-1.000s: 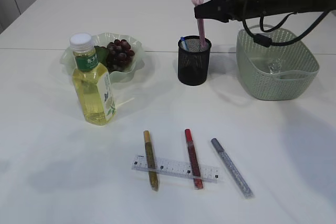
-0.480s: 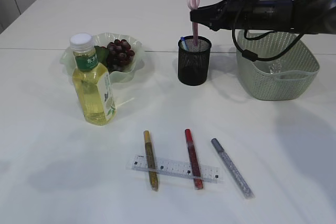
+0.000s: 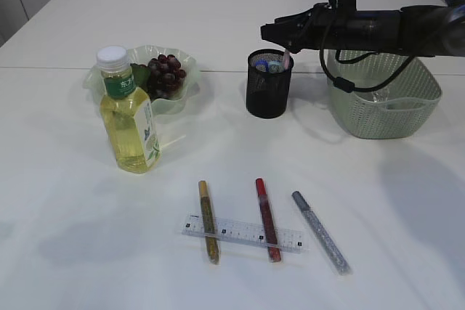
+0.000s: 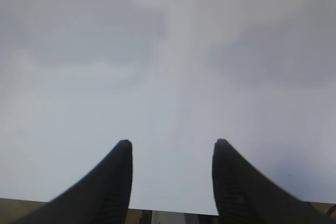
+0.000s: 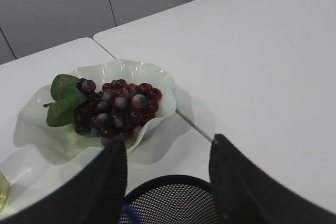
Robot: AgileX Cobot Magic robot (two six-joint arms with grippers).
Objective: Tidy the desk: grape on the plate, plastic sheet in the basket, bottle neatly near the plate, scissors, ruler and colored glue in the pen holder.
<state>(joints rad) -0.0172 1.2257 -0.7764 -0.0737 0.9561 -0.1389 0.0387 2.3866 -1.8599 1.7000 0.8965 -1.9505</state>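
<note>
My right gripper (image 3: pixel 270 33) hangs open just above the black mesh pen holder (image 3: pixel 268 88). The pink scissors (image 3: pixel 285 57) sit inside the holder, only their handle showing. In the right wrist view the open jaws (image 5: pixel 168 145) frame the holder's rim (image 5: pixel 173 184). The dark grapes (image 3: pixel 166 74) lie on the pale green plate (image 3: pixel 98 83), also in the right wrist view (image 5: pixel 115 108). The bottle (image 3: pixel 129 117) stands in front of the plate. The clear ruler (image 3: pixel 243 234) lies under the gold (image 3: pixel 209 221) and red (image 3: pixel 267 219) glue pens, with a silver glue pen (image 3: pixel 320 231) beside them. My left gripper (image 4: pixel 170 145) is open over bare table.
The green basket (image 3: pixel 425 96) stands right of the pen holder, under my right arm, with something clear inside (image 3: pixel 378 94). A blue item (image 3: pixel 263 65) also sits in the holder. White table surface lies between the bottle, holder and glue pens.
The scissors, held upright above the pen holder, have dropped into it. My right gripper has lowered slightly, shifted left and let them go.
</note>
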